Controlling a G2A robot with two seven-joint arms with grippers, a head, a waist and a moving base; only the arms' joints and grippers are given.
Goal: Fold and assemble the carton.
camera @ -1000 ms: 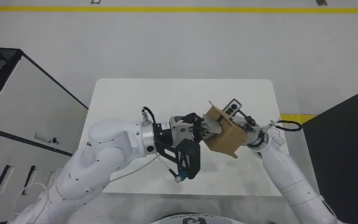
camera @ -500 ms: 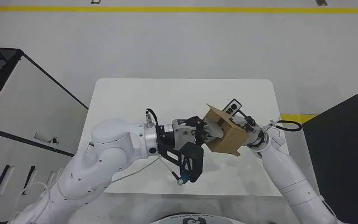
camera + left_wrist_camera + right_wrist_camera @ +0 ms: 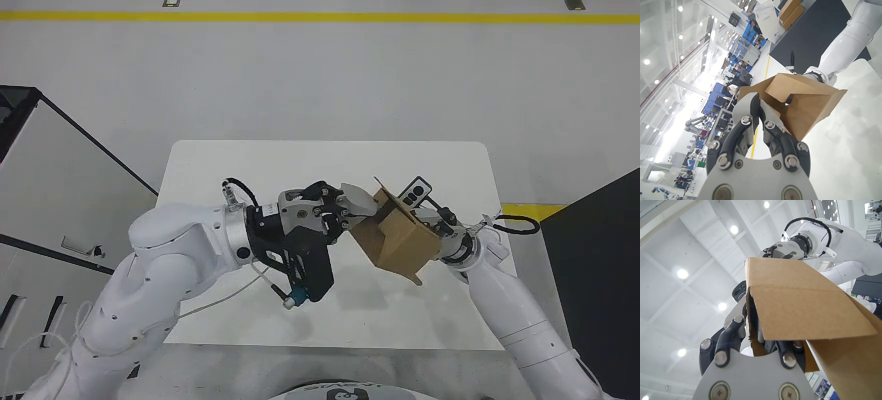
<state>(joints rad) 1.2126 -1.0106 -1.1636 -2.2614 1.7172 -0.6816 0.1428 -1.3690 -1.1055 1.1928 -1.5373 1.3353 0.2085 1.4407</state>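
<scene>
A brown carton [image 3: 400,240], partly folded with an open end and loose flaps, is held above the white table [image 3: 250,180]. My right gripper [image 3: 420,208] comes from the right and is shut on one wall of the carton [image 3: 800,309]; that wall's edge sits between its fingers [image 3: 738,321]. My left gripper [image 3: 362,198] is at the carton's upper left corner, shut, tips against a flap. In the left wrist view its fingertips [image 3: 753,96] meet in front of the carton [image 3: 806,106], with nothing seen between them. The left gripper [image 3: 780,250] also shows beyond the carton's far edge.
A black cabinet [image 3: 600,260] stands right of the table, and a grey cabinet [image 3: 50,180] stands to its left. The table's left half [image 3: 220,190] and far edge lie bare. A yellow line [image 3: 320,16] runs across the floor behind.
My left gripper has moved from the carton's lower left side up to its upper left corner, and its arm has drawn back to the left. The carton has tilted slightly.
</scene>
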